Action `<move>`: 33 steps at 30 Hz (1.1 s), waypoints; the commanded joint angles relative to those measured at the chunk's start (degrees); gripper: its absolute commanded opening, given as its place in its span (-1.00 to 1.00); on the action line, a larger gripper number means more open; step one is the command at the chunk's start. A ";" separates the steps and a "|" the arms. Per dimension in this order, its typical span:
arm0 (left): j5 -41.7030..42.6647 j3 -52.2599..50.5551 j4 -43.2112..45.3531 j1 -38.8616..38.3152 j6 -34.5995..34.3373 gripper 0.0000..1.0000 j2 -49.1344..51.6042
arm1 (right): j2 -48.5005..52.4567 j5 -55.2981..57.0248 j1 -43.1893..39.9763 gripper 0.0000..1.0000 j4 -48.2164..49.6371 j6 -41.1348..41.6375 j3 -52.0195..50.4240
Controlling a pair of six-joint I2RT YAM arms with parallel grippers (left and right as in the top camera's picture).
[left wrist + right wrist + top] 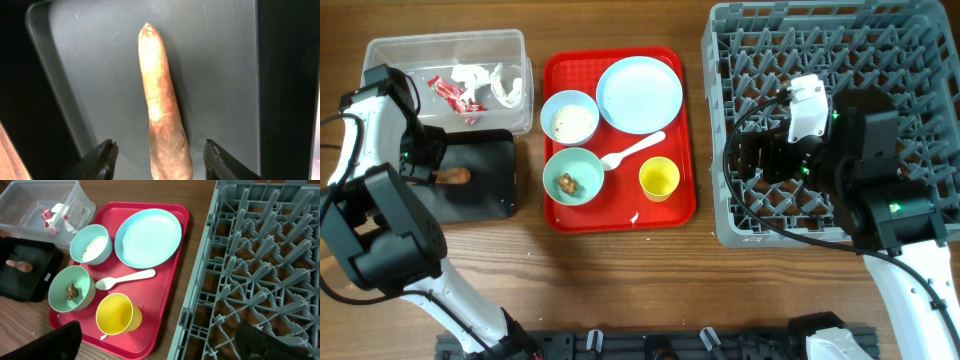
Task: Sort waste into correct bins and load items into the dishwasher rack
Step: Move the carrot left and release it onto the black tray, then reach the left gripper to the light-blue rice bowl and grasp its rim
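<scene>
The carrot (159,95) is lying flat in the black tray (220,75) at the left of the table, just on the near side of the tub (510,50). Its long axis runs left-right, thin tip pointing left, away from the red tray (620,215), fat end at the left gripper (160,150). Those jaws are spread either side of the fat end, gap on both sides, not touching it. The right gripper (157,330) hangs over the rack (740,60) on the right, jaws wide apart, nothing in them

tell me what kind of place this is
Probably a staged dish-clearing station: a grey dishwasher rack, a red meal tray, and a clear tub and black tray serving as waste bins.
</scene>
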 commanded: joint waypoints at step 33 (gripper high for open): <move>6.54 5.70 15.15 -41.53 56.30 0.51 -2.84 | 0.42 -0.90 0.13 1.00 0.90 0.44 1.20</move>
